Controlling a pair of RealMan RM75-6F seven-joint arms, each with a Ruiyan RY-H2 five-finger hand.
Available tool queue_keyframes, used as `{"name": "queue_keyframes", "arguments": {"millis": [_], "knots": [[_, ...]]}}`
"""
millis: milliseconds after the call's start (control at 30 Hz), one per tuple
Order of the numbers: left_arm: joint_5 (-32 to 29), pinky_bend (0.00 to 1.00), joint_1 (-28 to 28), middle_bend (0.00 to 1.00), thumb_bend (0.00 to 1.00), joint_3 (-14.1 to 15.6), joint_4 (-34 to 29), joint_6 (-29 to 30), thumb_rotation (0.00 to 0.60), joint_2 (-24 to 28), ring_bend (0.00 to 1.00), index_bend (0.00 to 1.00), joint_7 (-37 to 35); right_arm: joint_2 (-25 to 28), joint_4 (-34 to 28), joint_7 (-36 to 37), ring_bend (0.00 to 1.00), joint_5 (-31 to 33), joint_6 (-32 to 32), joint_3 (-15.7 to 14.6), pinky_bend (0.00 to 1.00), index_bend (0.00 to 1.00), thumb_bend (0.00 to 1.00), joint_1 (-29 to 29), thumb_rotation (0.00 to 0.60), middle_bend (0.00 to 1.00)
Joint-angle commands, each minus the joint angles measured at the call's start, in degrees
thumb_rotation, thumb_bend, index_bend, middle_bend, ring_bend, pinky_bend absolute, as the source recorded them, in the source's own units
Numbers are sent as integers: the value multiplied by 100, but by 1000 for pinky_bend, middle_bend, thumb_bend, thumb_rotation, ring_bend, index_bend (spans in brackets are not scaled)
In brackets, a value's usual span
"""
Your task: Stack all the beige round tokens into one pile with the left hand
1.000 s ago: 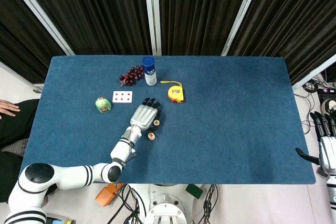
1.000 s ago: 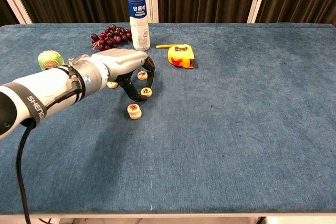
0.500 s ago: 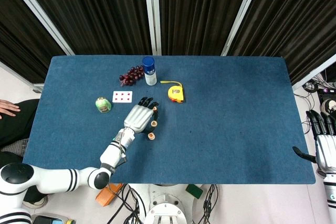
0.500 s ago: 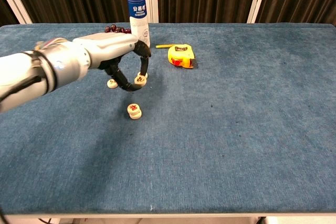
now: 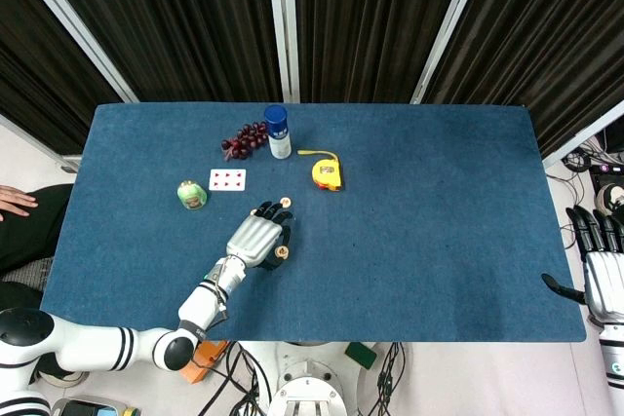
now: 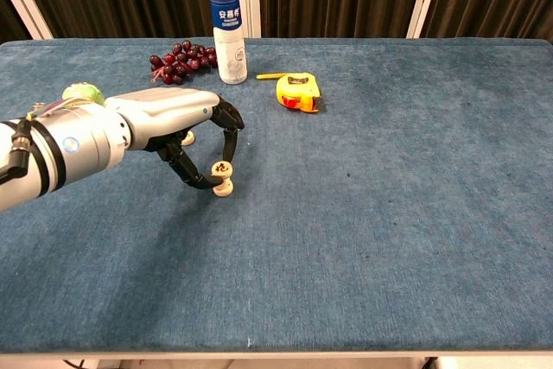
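Observation:
My left hand (image 6: 164,131) reaches in from the left and pinches a beige round token (image 6: 222,168) between thumb and fingertip. It holds that token directly over a small pile of tokens (image 6: 224,189), touching it or just above it. In the head view the held token hides the pile (image 5: 280,252) under it. One loose token (image 5: 285,203) lies just beyond the fingers. Another token (image 6: 187,136) peeks out behind the hand. My right hand (image 5: 601,275) hangs off the table's right edge, fingers apart and holding nothing.
A yellow tape measure (image 6: 298,92), a white bottle with a blue cap (image 6: 225,30) and dark grapes (image 6: 180,62) stand behind the hand. A green round object (image 5: 191,194) and a playing card (image 5: 227,179) lie to the left. Bare blue cloth (image 6: 389,196) stretches to the right.
My left hand lifted a token, swung back toward the bottle, then came forward and down. It now holds the token over the pile. The right hand stayed put.

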Motion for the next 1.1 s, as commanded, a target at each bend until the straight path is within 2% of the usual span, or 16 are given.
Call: {"name": "queue_keyframes", "arguments": {"millis": [33,1100], "knots": [[-1,0,-6,136,339,-5,17,0,600,-15,0,517,-3,0,-3,1,0,0,10,-2,91,10,201,-7,600,117],[-236,0,-64,118,300,57,88,2,600,-26,0,459,213,-4,17,28,0,1,37,-12,91,10,201,-33,600,116]]}}
